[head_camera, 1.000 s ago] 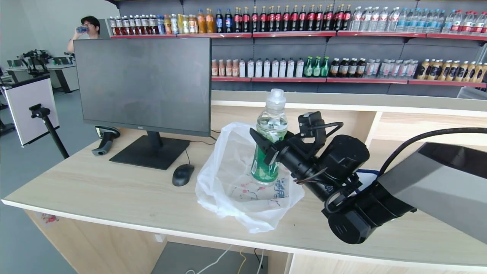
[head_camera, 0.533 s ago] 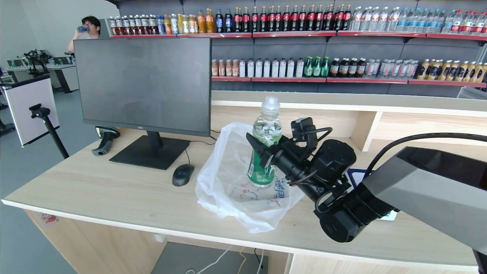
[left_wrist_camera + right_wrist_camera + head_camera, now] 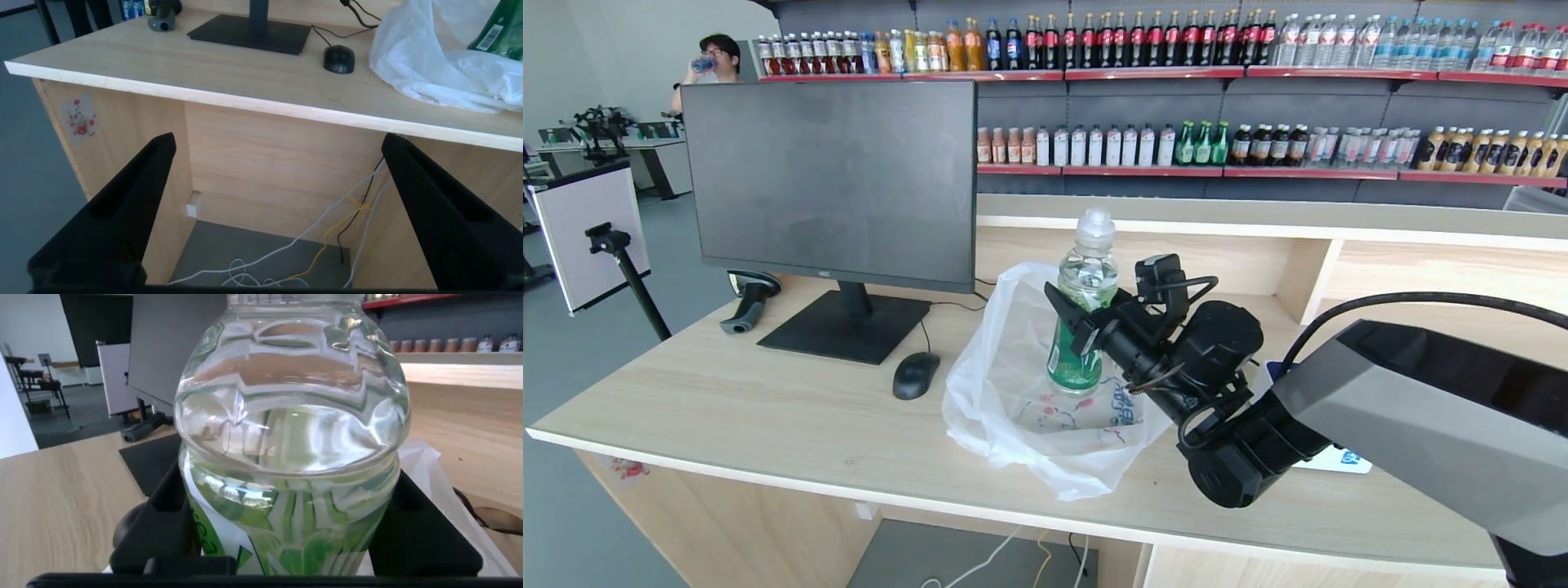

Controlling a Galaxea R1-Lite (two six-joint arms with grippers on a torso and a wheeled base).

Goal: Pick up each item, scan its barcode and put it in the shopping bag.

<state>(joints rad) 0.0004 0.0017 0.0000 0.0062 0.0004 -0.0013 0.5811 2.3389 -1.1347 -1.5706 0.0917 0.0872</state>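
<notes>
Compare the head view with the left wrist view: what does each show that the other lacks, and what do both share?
Head view adds: the right gripper shut on the bottle, held upright over the open shopping bag, plus the monitor screen and the drink shelves behind. Left wrist view adds: the left gripper, open, a little above the level of the counter top. Shared: the counter top, the mouse, the monitor stand and the shopping bag.

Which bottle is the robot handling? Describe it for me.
On the wooden counter, right of the dark monitor, lies a white plastic bag. There the right end effector holds an upright clear bottle with a green label, apart from the shelved bottles.
</notes>
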